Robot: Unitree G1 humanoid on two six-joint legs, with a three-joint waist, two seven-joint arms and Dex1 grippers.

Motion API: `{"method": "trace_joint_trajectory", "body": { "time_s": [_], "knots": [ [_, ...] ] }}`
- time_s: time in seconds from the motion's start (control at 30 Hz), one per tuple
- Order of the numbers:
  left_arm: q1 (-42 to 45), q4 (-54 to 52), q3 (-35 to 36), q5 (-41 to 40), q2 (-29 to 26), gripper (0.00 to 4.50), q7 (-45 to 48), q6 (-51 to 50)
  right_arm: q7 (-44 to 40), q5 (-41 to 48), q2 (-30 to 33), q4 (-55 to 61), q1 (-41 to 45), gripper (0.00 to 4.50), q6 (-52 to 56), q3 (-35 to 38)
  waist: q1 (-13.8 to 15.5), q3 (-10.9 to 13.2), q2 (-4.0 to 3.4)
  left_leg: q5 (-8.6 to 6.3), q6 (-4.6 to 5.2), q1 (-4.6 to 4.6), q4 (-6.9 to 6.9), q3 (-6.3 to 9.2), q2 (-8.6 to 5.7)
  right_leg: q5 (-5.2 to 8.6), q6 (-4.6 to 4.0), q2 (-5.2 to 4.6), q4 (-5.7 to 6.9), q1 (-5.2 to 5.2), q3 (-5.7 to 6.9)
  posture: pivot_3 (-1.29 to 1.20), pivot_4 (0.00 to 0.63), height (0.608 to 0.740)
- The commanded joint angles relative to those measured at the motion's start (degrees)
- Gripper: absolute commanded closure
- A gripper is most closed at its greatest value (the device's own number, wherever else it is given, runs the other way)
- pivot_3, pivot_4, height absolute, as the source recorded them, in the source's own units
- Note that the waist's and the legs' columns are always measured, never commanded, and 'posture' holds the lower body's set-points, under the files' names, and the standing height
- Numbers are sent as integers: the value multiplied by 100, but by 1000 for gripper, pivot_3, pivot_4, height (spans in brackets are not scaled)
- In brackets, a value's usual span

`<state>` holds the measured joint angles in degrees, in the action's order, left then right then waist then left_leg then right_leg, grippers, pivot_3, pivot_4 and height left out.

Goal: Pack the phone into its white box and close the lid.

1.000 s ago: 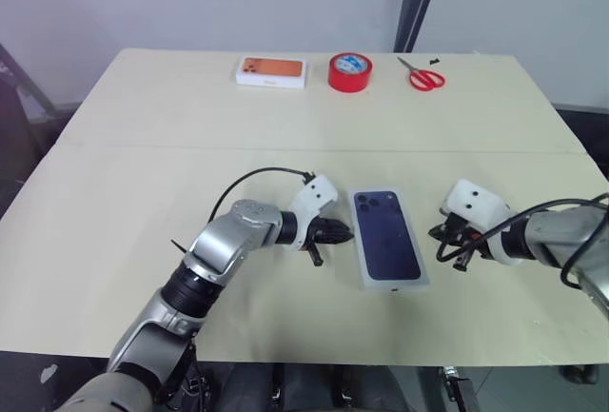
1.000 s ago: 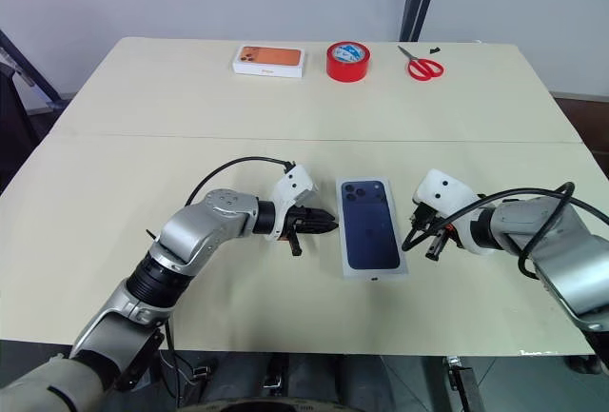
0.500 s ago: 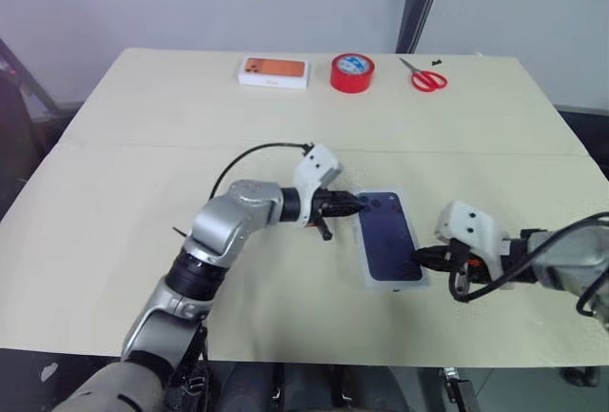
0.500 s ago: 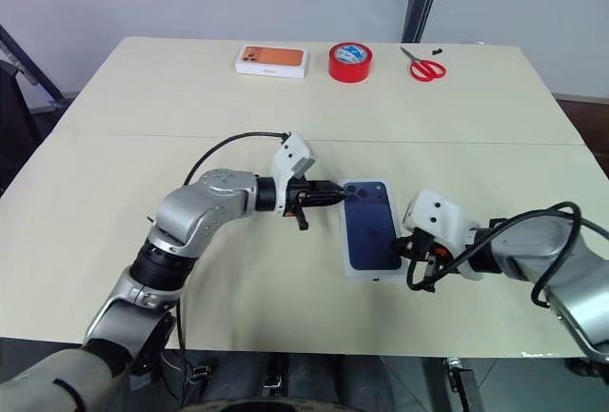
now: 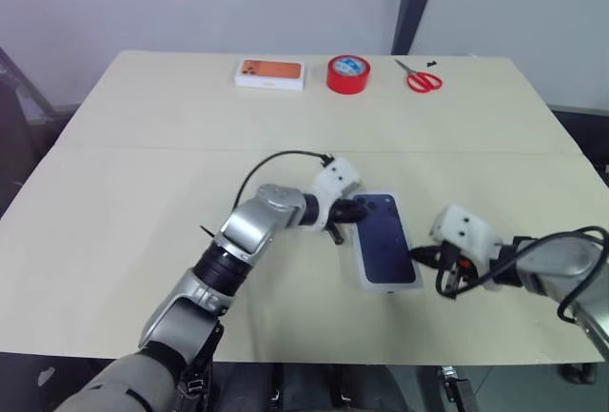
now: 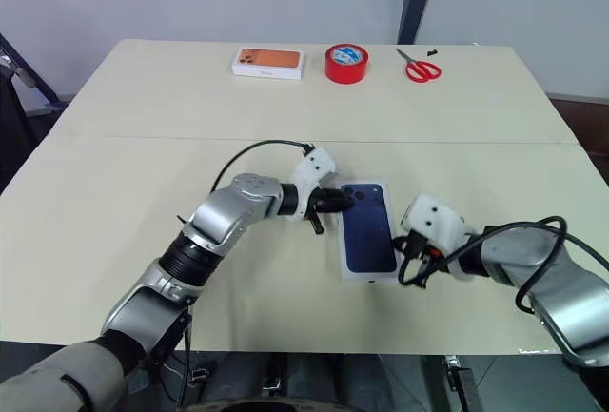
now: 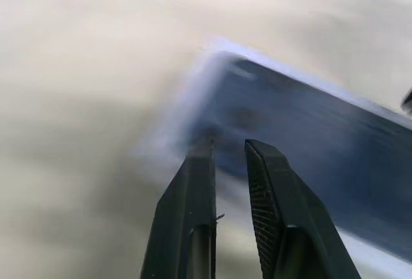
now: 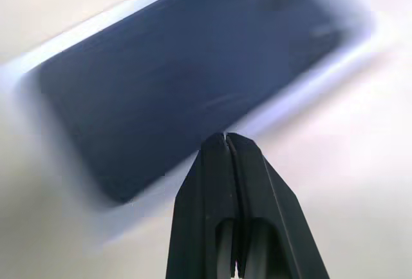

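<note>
Our left hand [image 6: 344, 201] lies low over the table [image 6: 133, 165], its two fingers [image 7: 193, 189] a narrow gap apart and holding nothing, their tips at the far left corner of the phone [image 6: 369, 226] pictured on the box, by the camera cluster; whether they touch it we cannot tell. Our right hand [image 6: 407, 252] is clenched, fingers pressed flat together on nothing, its tip at the right long edge of the box [image 6: 367, 277], toward the near end. The phone we see is the picture on the box's lid, a thin white rim showing around it, and the box sits flat near the middle of the table, a little toward the near edge, with its long sides running from near to far. It has its lid on it. Along the table's far edge, well apart from both hands, we see three more things in a row: a white carton with an orange phone pictured [image 6: 268, 61] on top to the left, a red tape roll [image 6: 346, 62] beside it, and red-handled scissors [image 6: 420, 67] to the right.
</note>
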<state>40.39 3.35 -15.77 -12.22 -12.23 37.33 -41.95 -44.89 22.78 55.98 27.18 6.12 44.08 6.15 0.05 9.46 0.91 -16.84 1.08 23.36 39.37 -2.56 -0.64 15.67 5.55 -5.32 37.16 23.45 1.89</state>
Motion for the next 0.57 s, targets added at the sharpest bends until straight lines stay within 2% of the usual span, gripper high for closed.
{"method": "trace_joint_trajectory", "body": {
  "time_s": [0.03, 0.13, 0.27, 0.4, 0.57],
  "knots": [
    [-170, -754, 813, -142, -340, 3688, -239, 152, 51, -98, -93, -799, 477, 4458, -502, 456, 19, 0, -1, 2, -4, -1, -3, 0, 1, 0, 0, 1, 0, 1, 0, 0, 150, 719],
    [-898, -1534, 1660, -266, -1158, 3688, -180, 82, -41, 104, -308, -1567, 1052, 4458, -677, 655, 4, -1, -3, 8, -14, -1, -8, -2, 1, 0, 0, 2, -5, 1, 1, 0, 150, 719],
    [-1917, -2153, 2488, -415, -1957, 3688, -114, 46, -336, 101, -373, -2071, 1325, 4458, -949, 601, 32, 0, -5, 10, -19, -1, -15, -3, 3, 0, 0, 1, -5, 3, 2, 0, 150, 719],
    [-2777, -2483, 3228, -605, -2206, 3688, -174, 90, -470, 143, -520, -2383, 1535, 4458, -1041, 552, 67, 0, -4, 8, -17, -1, -12, -3, 1, 0, -1, -8, -10, -1, 2, 0, 150, 719],
    [-3190, -2564, 3567, -699, -2090, 3688, -462, 176, -722, 127, -649, -2514, 1568, 4458, -1213, 414, 76, 0, -4, 7, -18, 0, -13, -1, 1, 0, -2, -12, -10, 0, 2, 0, 150, 719]
  ]
}}
